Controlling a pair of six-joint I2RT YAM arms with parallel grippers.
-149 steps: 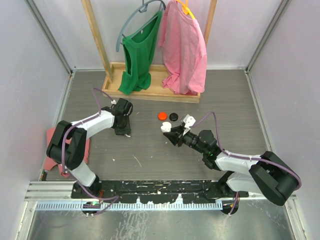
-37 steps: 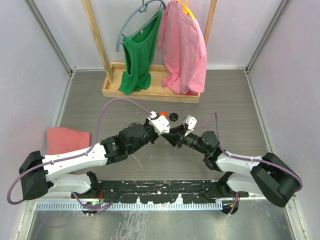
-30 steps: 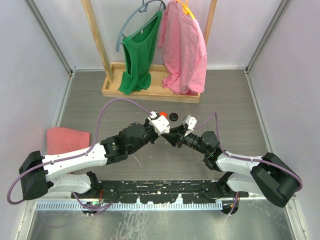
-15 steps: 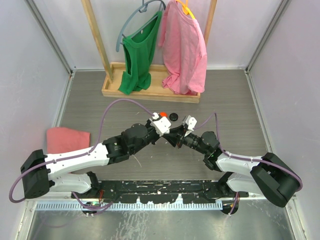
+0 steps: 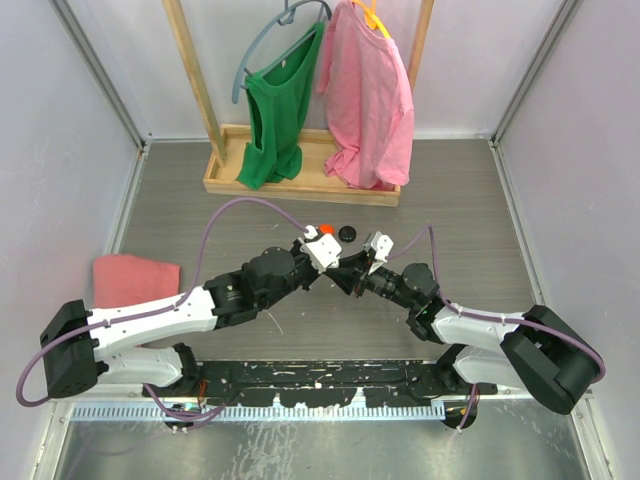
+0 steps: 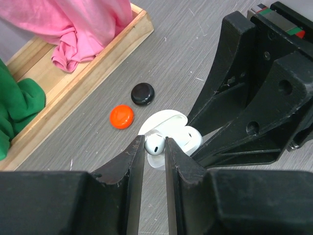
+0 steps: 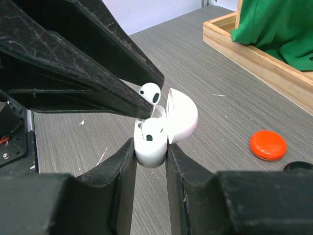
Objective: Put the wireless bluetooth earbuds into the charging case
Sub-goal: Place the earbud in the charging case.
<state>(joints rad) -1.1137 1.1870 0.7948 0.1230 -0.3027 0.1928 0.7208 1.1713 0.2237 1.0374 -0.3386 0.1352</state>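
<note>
My right gripper [image 7: 150, 151] is shut on the white charging case [image 7: 151, 147], held above the table with its lid [image 7: 182, 117] swung open. One white earbud [image 7: 150, 131] sits in the case. My left gripper [image 6: 155, 147] is shut on a second white earbud [image 6: 155, 145] and holds it right at the case [image 6: 188, 139] opening; this earbud [image 7: 149, 92] pokes out past the dark left fingers [image 7: 98, 73]. The two grippers meet tip to tip at mid-table, left gripper [image 5: 330, 262] against right gripper [image 5: 346, 270].
An orange puck [image 5: 325, 229] and a black puck [image 5: 347, 233] lie just beyond the grippers. Behind them is a wooden tray [image 5: 225, 180] with a green shirt [image 5: 275, 110] and a pink shirt [image 5: 370, 90] hanging over it. A pink cloth [image 5: 135, 275] lies at the left.
Since five seconds ago the left arm has swung from the table's left over to the case. Over the last second both arms have hardly moved.
</note>
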